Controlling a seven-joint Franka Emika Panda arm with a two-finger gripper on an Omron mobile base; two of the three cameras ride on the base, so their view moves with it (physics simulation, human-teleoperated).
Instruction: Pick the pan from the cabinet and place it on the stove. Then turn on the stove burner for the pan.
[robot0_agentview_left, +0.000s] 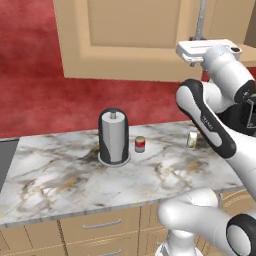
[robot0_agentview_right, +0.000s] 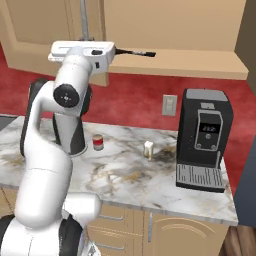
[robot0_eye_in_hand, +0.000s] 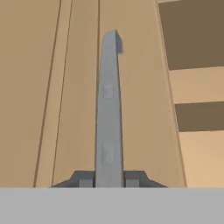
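1. Pincer (robot0_eye_in_hand: 109, 178): in the hand view its two dark tips are clamped on the long grey bar handle (robot0_eye_in_hand: 109, 100) of the cabinet (robot0_eye_in_hand: 52, 87), one tip pressed on each side of the bar. The bar is a flat, smooth, square-edged strip; the door behind it is matte tan wood with shallow recessed grooves. To one side, dark gaps between tan boards look like open shelving, though I cannot tell what lies in them.

2. Left base view: the white arm reaches up so that the hand (robot0_agentview_left: 207, 50) meets the grey bar (robot0_agentview_left: 201, 20) on the tan cabinet door (robot0_agentview_left: 135, 35). Below lies a glossy veined marble counter (robot0_agentview_left: 50, 175), bearing a dark cylindrical paper-towel holder (robot0_agentview_left: 113, 136), a small red can (robot0_agentview_left: 140, 144) and a pale little shaker (robot0_agentview_left: 192, 140). A red wall sits behind it.

3. Right base view: the hand (robot0_agentview_right: 82, 51) is level with the lower edge of the cabinet (robot0_agentview_right: 165, 30). A thin black rod with a pale tip (robot0_agentview_right: 135, 52) juts out beside it; this may be the pan's handle, but the pan itself is hidden and I cannot say where it lies. A boxy black coffee machine (robot0_agentview_right: 202, 140) stands on the counter at the far end.

4. Risk, as I judge it: the bar is smooth and narrow, so a pull that does not follow the door's swing could make the tips slide off. A wide swing might also bring the door or the elbow against the items on the counter.
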